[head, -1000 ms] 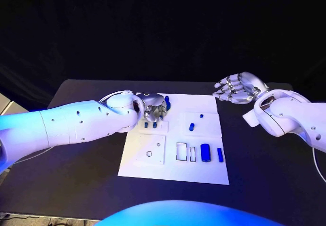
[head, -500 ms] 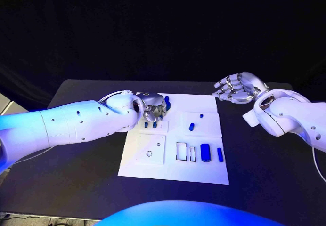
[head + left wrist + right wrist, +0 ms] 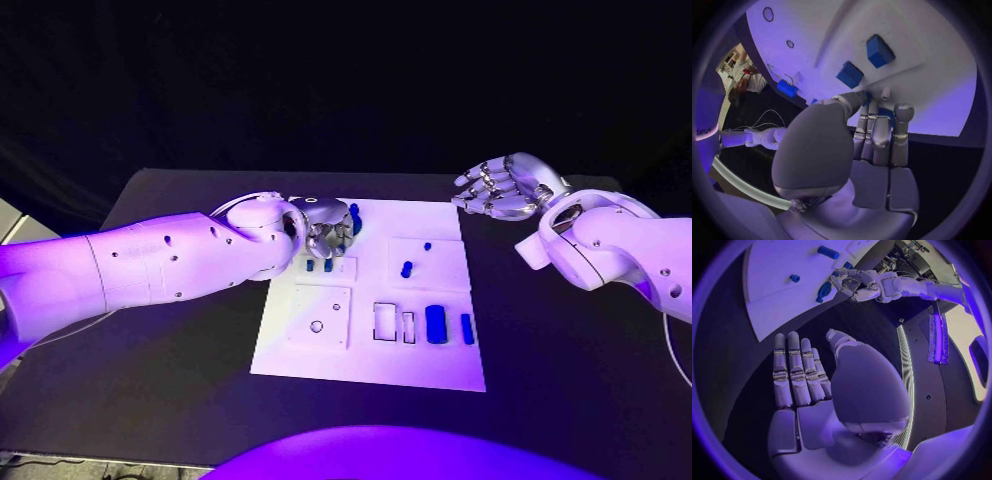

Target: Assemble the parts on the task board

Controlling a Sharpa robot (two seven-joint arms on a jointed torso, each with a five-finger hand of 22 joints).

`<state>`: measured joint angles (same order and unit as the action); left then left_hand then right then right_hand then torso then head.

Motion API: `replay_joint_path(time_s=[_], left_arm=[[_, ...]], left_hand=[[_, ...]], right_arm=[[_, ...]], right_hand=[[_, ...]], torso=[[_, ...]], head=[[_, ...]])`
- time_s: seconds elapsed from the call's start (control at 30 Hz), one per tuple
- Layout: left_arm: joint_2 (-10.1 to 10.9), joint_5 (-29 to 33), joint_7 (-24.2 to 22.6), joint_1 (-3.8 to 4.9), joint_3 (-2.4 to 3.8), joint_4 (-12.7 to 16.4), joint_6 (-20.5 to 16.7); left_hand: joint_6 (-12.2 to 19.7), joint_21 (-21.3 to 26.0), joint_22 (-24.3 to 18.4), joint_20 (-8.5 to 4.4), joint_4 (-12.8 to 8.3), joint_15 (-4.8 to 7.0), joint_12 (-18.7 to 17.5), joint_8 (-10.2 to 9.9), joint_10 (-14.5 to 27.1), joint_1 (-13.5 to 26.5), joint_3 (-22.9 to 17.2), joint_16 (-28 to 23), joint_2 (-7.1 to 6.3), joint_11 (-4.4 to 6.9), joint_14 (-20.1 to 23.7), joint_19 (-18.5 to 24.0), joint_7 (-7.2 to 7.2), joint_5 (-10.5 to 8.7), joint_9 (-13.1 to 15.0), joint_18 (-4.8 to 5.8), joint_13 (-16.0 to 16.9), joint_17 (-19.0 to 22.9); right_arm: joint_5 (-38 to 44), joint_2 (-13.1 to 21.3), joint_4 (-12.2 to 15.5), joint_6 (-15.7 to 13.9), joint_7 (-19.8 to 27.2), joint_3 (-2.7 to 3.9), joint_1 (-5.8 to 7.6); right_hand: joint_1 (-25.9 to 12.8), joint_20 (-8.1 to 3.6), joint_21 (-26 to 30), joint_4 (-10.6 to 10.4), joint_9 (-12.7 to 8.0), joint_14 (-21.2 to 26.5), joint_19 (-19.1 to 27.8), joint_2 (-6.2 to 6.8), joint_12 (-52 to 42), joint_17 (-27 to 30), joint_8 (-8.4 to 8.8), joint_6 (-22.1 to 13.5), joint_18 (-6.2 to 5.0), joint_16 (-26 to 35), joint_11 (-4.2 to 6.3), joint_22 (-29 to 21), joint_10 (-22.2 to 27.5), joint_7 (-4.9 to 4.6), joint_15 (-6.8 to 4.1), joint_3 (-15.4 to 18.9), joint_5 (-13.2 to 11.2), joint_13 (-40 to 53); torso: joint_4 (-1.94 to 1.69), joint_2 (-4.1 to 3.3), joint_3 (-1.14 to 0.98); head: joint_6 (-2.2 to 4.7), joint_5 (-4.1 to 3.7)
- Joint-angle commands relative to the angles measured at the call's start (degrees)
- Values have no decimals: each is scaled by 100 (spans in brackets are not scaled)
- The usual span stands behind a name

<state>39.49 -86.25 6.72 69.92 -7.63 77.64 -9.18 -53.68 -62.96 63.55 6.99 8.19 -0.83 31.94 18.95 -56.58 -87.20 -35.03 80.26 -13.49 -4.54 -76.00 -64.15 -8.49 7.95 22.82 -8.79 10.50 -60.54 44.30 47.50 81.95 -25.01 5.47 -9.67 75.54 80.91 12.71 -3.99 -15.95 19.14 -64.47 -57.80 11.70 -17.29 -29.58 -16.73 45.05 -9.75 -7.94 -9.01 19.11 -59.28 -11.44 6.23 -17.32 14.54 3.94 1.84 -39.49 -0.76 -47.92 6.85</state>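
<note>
The task board, a white plate, lies in the middle of the black counter. The left hand hangs over the board's far left corner, palm down, fingers held close together and pointing at the board. In the left wrist view the fingertips sit at or just above a blue part that is mostly hidden behind them; whether they pinch it or only touch it cannot be told. In the head view that dark blue piece shows just beside the hand.

Just near of the hand, two small blue blocks stand side by side on a raised white square of the board; the left wrist view shows them as two square blue pieces apart from the fingertips.

On the far right panel of the board lie a small blue peg and a tiny blue dot. In the near row stand a wide blue block and a slimmer blue bar, beside two empty rectangular slots. The near left panel carries a round hole.

The right hand is raised off the board, above the counter's far right corner and well apart from every part. Its fingers are straight, side by side, the thumb apart, and hold nothing.
</note>
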Motion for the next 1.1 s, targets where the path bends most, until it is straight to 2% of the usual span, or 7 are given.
replay_joint_path(time_s=[0.03, 0.33, 0.47, 0.67, 0.77, 0.97, 1.1], left_arm=[[-7, -8, -90, -24, -14, -1, -49], [71, 122, -222, -24, 20, 119, -259], [137, 216, -256, -23, 106, 212, -288], [294, 355, -268, -19, 287, 375, -275], [393, 416, -256, -15, 343, 447, -230], [523, 479, -209, -12, 378, 455, -49], [544, 489, -179, -15, 348, 395, 26]], left_hand=[[-54, -52, 47, -6, -40, 5, -2, -22, -48, 8, -8, 35, 48, 3, -58, -52, 15, -30, 9, 97, 12, -63], [-111, -112, 102, -11, -69, 10, -50, -20, -110, 76, -15, 78, 56, 5, -130, -87, 19, -32, 22, 107, 24, -150], [-125, -120, 110, -10, -69, 9, -69, -22, -123, 109, -13, 80, 52, 5, -136, -89, 20, -33, 25, 109, 26, -147], [-134, -134, 124, -10, -68, 9, -80, -23, -134, 128, -12, 87, 52, 6, -148, -101, 21, -33, 27, 112, 28, -164], [-137, -143, 133, -10, -69, 9, -86, -24, -137, 136, -11, 88, 48, 5, -151, -109, 21, -34, 28, 115, 29, -167], [-139, -147, 137, -9, -71, 9, -90, -25, -139, 141, -10, 89, 46, 5, -152, -111, 22, -34, 28, 116, 29, -167], [-140, -148, 138, -9, -72, 9, -95, -27, -140, 146, -10, 87, 44, 5, -151, -112, 22, -35, 28, 117, 29, -161]], right_arm=[[14, -1, 12, 64, 69, 1, -2], [14, -4, 13, 66, 75, 1, -2], [14, -6, 9, 65, 77, 1, -2], [14, -6, 4, 64, 78, 1, -2], [14, -4, 2, 65, 78, 1, -2], [15, 7, 5, 63, 75, 1, -2], [15, 13, 9, 59, 74, 1, -2]], right_hand=[[40, 5, 5, 5, -5, -5, 20, -18, 37, 5, 34, 41, -73, 39, -8, -5, -47, -160, 2, 13, 28, -5], [40, 5, 5, 5, -5, -5, 20, -18, 37, 5, 34, 41, -73, 39, -8, -5, -47, -160, 2, 13, 28, -5], [40, 5, 5, 5, -5, -5, 20, -18, 37, 5, 34, 41, -73, 39, -8, -5, -47, -160, 2, 13, 28, -5], [40, 5, 5, 5, -5, -5, 20, -18, 37, 5, 34, 41, -73, 39, -8, -5, -47, -160, 2, 13, 28, -5], [40, 5, 5, 5, -5, -5, 20, -18, 37, 5, 34, 41, -73, 39, -8, -5, -47, -160, 2, 13, 28, -5], [40, 5, 5, 5, -5, -5, 20, -18, 37, 5, 34, 41, -73, 39, -8, -5, -47, -160, 2, 13, 28, -5], [40, 5, 5, 5, -5, -5, 20, -18, 37, 5, 34, 41, -73, 39, -8, -5, -47, -160, 2, 13, 28, -5]], torso=[[-1, 0, -3], [1, 3, 1], [1, 6, 0], [-6, 10, -5], [-6, 13, -6], [-12, 6, -5], [-13, 0, -1]], head=[[14, -1], [44, 0], [70, 3], [93, 9], [99, 14], [105, 20], [103, 34]])
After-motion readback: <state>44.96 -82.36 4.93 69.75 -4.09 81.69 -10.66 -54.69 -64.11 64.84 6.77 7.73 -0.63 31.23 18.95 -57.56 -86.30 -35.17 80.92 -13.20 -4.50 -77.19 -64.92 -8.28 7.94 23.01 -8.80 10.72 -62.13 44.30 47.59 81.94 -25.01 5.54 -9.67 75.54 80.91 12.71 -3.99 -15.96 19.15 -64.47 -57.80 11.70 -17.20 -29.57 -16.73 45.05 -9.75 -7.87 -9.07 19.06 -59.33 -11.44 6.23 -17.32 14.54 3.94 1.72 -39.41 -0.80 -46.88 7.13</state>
